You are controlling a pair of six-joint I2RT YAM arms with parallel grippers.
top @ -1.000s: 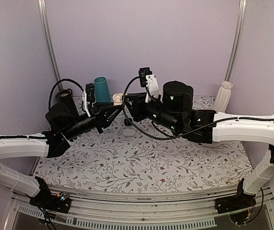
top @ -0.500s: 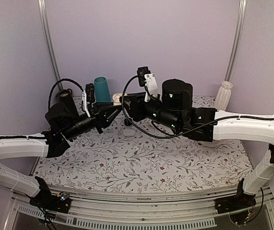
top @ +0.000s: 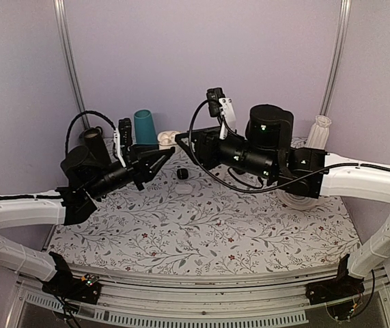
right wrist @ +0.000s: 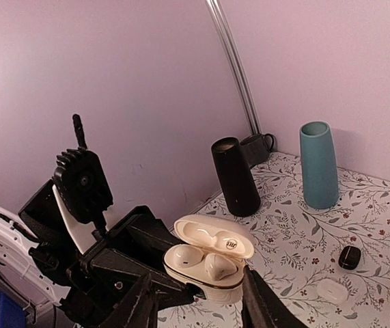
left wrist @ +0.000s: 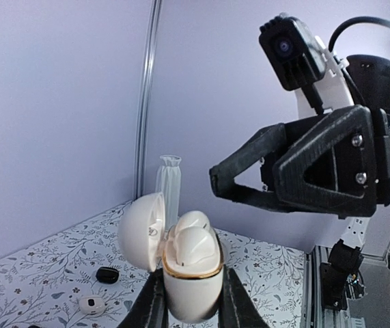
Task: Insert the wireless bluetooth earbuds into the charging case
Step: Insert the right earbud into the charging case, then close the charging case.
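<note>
The charging case point(left wrist: 191, 287) is a glossy white pebble with a gold rim, held upright above the table with its lid point(left wrist: 140, 232) swung open. My left gripper point(left wrist: 193, 304) is shut on its lower body. Both wireless bluetooth earbuds point(left wrist: 193, 247) sit in their sockets; the right wrist view shows them side by side point(right wrist: 184, 257) point(right wrist: 219, 266). My right gripper point(right wrist: 201, 306) is open with nothing between its fingers. It hangs just short of the case point(right wrist: 212, 273) and does not touch it. In the top view the two gripper tips face each other near the case point(top: 166, 139).
At the back left stand a teal cup point(top: 145, 127) and a black cylinder point(top: 93, 140). A white ribbed vase point(top: 317, 137) is at the back right. On the flowered cloth lie a small black lump point(right wrist: 350, 257) and white round pieces point(right wrist: 332, 290).
My right gripper has opened wider and drawn back to the right, away from the case. The left gripper still holds the case and has shifted slightly left.
</note>
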